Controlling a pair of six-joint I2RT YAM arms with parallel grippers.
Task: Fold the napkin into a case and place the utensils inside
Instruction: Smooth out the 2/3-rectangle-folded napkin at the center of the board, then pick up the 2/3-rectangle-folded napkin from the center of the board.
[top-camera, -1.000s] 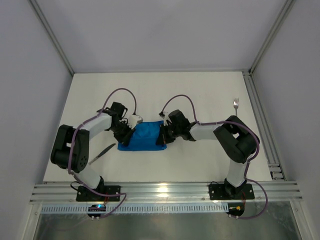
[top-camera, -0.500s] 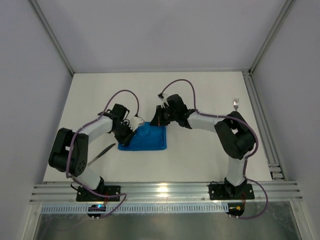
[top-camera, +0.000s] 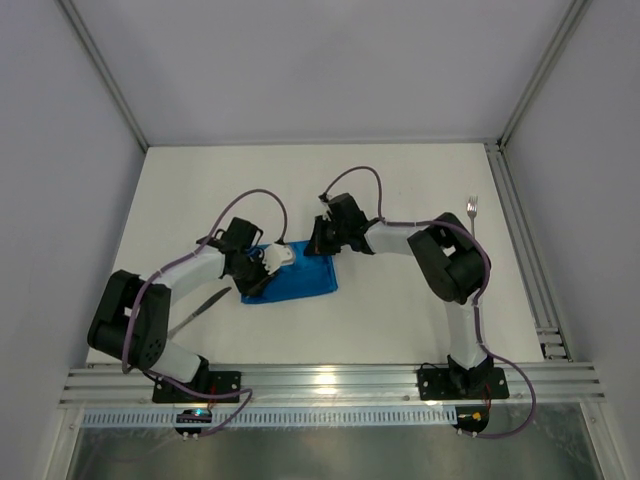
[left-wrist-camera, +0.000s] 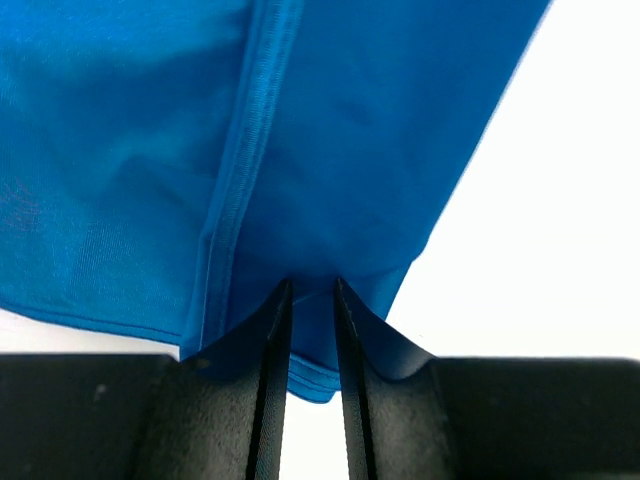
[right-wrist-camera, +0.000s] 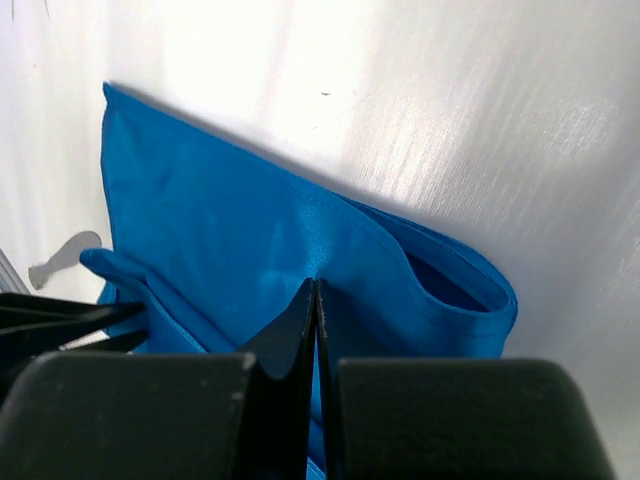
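The bright blue napkin (top-camera: 298, 280) lies folded in a rough rectangle between my two grippers. My left gripper (top-camera: 256, 268) is at its left end; in the left wrist view the jaws (left-wrist-camera: 308, 290) stand narrowly apart with a corner of the napkin (left-wrist-camera: 350, 150) lying beneath them. My right gripper (top-camera: 322, 242) is at the far right corner, shut, its tips (right-wrist-camera: 316, 285) pressed into the napkin (right-wrist-camera: 230, 230) beside an open fold loop. The silver fork (top-camera: 472, 207) lies far right. The dark knife (top-camera: 201, 307) lies left of the napkin.
A metal rail (top-camera: 525, 240) runs along the table's right side. Grey walls stand to the left and right. The left gripper's fingers (right-wrist-camera: 60, 318) show at the left edge of the right wrist view.
My right gripper moved from the napkin's right edge up to its far right corner. My left gripper shifted right and slightly nearer, and the napkin's left end shifted with it.
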